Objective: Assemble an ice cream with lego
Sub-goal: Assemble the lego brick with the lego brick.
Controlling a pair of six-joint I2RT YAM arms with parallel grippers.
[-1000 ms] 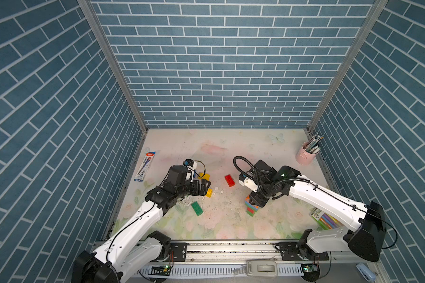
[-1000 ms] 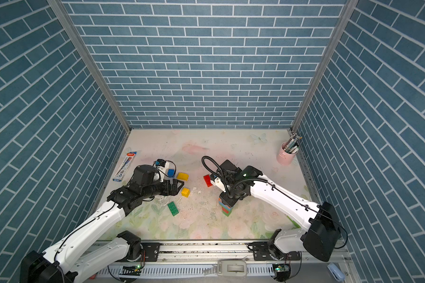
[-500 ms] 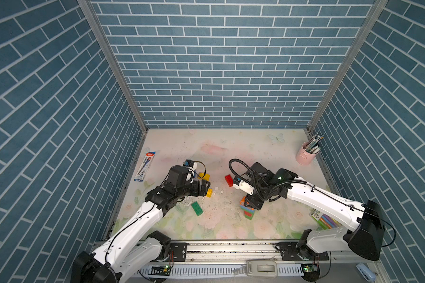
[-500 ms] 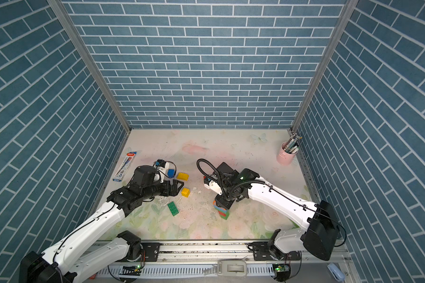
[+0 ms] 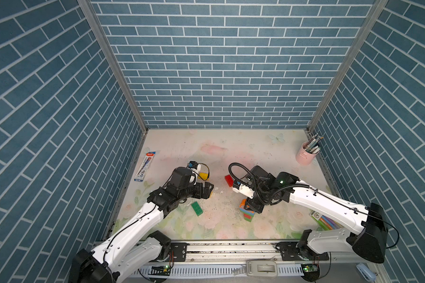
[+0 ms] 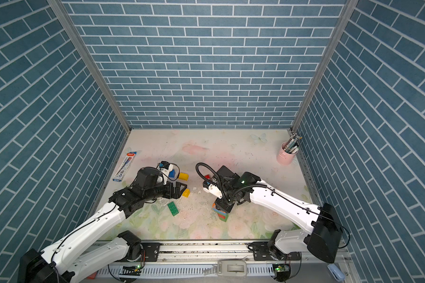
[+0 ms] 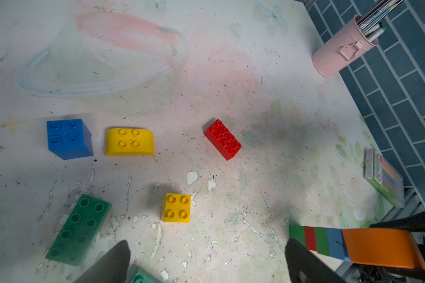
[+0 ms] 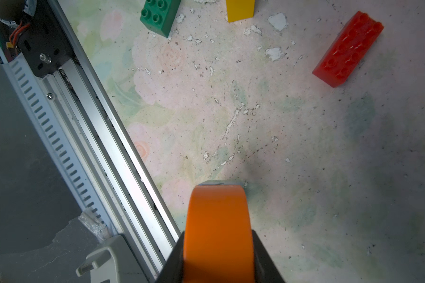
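A stack of lego (image 5: 247, 214), green, red, green and blue from the bottom, carries an orange round-topped brick (image 5: 242, 203). My right gripper (image 5: 253, 207) is shut on that orange brick (image 8: 217, 220), and the stack leans. The left wrist view shows the same stack (image 7: 324, 240) from the side. My left gripper (image 5: 207, 190) stands open and empty over the table, beside the small yellow square brick (image 7: 176, 207). Loose around it lie a green oblong brick (image 7: 77, 229), a blue square brick (image 7: 68, 138), a yellow round-topped brick (image 7: 129, 142) and a red oblong brick (image 7: 222, 139).
A pink cup of pens (image 5: 307, 155) stands in the far right corner. A pack of coloured markers (image 5: 325, 221) lies by the right wall and a pen packet (image 5: 145, 166) by the left wall. The metal rail (image 5: 231, 245) runs along the front edge.
My right gripper has carried the stack a little to the left and toward the front edge, and the stack leans more. The left arm has moved slightly to the right and toward the front edge.
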